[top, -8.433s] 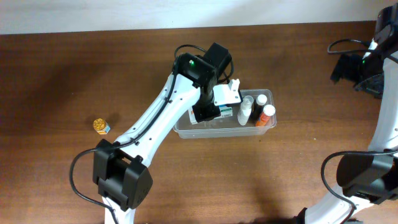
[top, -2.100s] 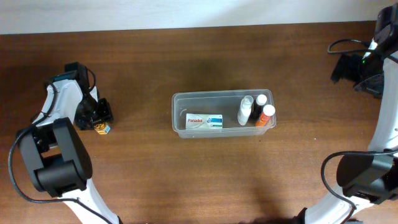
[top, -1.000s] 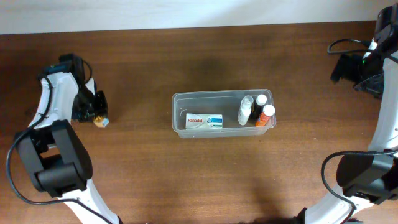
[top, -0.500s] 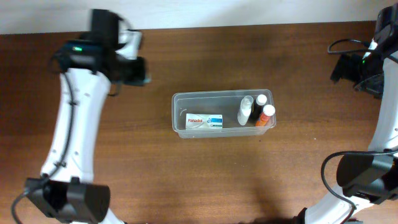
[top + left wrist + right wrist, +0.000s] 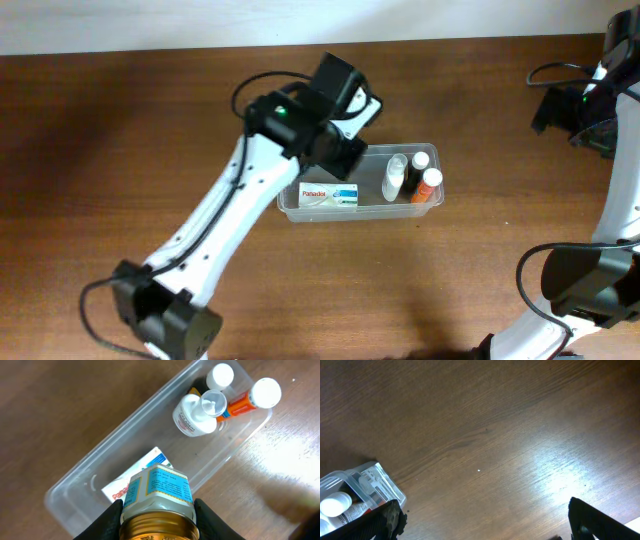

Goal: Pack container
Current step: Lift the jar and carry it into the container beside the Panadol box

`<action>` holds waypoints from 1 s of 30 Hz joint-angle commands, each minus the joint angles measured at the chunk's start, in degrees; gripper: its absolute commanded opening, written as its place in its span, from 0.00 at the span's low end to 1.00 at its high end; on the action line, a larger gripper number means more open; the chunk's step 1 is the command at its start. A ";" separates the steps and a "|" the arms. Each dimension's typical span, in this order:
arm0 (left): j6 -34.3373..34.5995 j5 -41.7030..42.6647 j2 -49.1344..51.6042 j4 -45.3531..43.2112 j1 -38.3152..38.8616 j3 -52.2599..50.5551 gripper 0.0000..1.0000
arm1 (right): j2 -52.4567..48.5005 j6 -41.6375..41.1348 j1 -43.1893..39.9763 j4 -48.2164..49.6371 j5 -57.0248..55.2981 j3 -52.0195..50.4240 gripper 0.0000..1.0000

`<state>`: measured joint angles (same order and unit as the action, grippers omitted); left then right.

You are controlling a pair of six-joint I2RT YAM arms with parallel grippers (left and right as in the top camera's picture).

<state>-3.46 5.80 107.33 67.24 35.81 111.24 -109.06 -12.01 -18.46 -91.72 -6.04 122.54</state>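
1. The clear rectangular plastic tub sits centrally on the brown wooden table, holding a white-and-blue box and three small bottles.
2. The left gripper, above it, grips a gold-lidded, blue-labelled jar.
3. The right gripper gapes wide, empty.

1. The clear plastic rectangular container sat near the middle of the brown wooden table, its long sides running left to right.
2. Inside it, the white-and-blue cardboard box lay flat in the left half, along the near wall.
3. Three bottles clustered at the right end. The white plastic bottle with a clear cap was leftmost. The orange bottle with a white cap lay in the near right corner, and the dark bottle with a white cap in the far right corner.
4. The gold-lidded glass jar with a blue-and-white label sat between the fingers of my left gripper, above the container's left half, over the box.
5. My right gripper hung well off to the container's right, fingers spread wide above the table.
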 commanded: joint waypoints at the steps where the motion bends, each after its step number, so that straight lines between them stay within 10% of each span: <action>1: 0.42 2.64 4.00 -0.92 1.14 0.57 0.39 | -0.33 -0.50 0.02 0.04 -0.68 -0.31 0.98; 30: 1.07 3.39 19.21 -7.21 3.52 0.55 0.39 | -0.33 -0.50 0.02 0.04 -0.68 -0.31 0.98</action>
<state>-2.98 8.60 126.23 60.69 39.42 111.24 -109.06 -12.03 -18.46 -91.72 -6.04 122.54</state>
